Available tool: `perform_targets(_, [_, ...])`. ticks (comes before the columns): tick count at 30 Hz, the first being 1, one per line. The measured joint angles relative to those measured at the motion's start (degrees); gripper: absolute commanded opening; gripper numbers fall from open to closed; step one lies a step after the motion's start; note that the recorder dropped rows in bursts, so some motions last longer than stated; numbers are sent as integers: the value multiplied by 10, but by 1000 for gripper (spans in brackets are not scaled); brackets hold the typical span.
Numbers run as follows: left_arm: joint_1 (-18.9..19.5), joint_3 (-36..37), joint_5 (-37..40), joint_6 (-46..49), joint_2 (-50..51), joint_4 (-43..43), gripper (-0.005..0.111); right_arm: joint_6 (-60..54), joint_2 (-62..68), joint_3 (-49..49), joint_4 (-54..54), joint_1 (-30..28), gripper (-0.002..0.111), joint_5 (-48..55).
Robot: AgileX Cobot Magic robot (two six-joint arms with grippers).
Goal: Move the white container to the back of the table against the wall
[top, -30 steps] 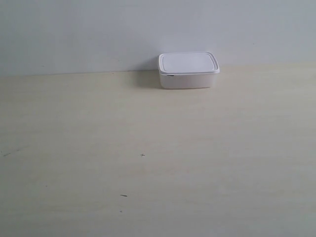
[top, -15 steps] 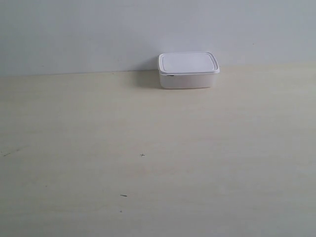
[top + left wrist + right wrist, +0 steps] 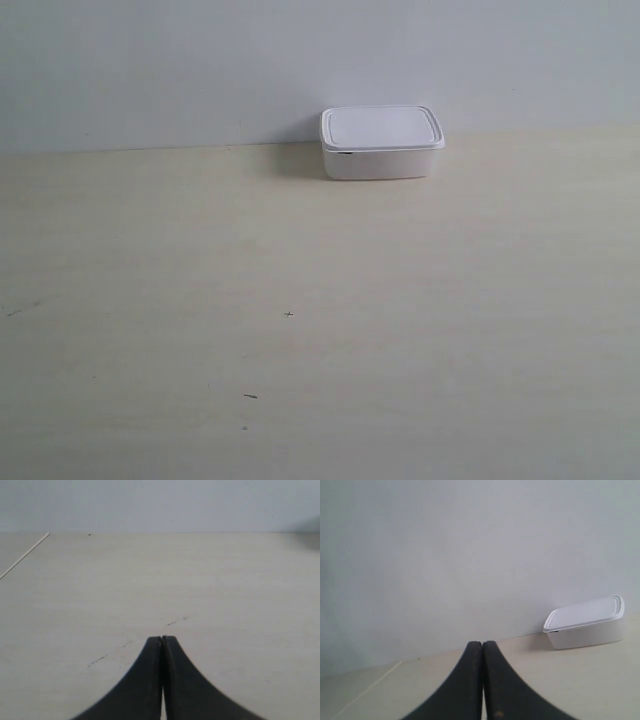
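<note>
Pale cream wood-grain table (image 3: 300, 300), flecked with tiny dark specks, meets a smooth grey-white wall (image 3: 200, 70). Right up at the wall sits the white container (image 3: 381, 142), a shallow, round-cornered rectangular plastic box under a flat rimmed lid. The left gripper (image 3: 162, 639) and right gripper (image 3: 482, 644) are clenched, their tapered black fingers pressed together on nothing.

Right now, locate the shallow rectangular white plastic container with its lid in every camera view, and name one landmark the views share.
Exterior view: the shallow rectangular white plastic container sits above centre, slightly right, at the back of the pale cream table.
Left wrist view: not in it.
Right wrist view: it stands at the foot of the wall, off to one side of the right hand.
Shared landmark: the line where the table meets the plain grey-white wall.
</note>
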Motion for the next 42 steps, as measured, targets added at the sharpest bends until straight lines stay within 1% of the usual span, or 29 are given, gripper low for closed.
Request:
perform_targets(5, [1, 0, 0, 0, 0, 0, 0, -45, 0, 0, -24, 0, 0, 16])
perform_targets(8, [1, 0, 0, 0, 0, 0, 0, -130, 0, 0, 32, 0, 0, 53])
perform_targets(11, [1, 0, 0, 0, 0, 0, 0, -305, 0, 0, 174, 0, 0, 82])
perform_targets(13, [1, 0, 0, 0, 0, 0, 0, -451, 0, 0, 297, 0, 0, 99])
perform_targets(15, [1, 0, 0, 0, 0, 0, 0, -561, 0, 0, 400, 0, 0, 120])
perform_targets(16, [1, 0, 0, 0, 0, 0, 0, -608, 0, 0, 436, 0, 0, 135])
perform_targets(18, [1, 0, 0, 0, 0, 0, 0, -665, 0, 0, 474, 0, 0, 164])
perform_targets(21, [1, 0, 0, 0, 0, 0, 0, -695, 0, 0, 487, 0, 0, 211])
perform_targets(25, [1, 0, 0, 0, 0, 0, 0, -705, 0, 0, 490, 0, 0, 240])
perform_targets(37, [1, 0, 0, 0, 0, 0, 0, -731, 0, 0, 488, 0, 0, 247])
perform_targets(42, [1, 0, 0, 0, 0, 0, 0, -730, 0, 0, 488, -23, 0, 247])
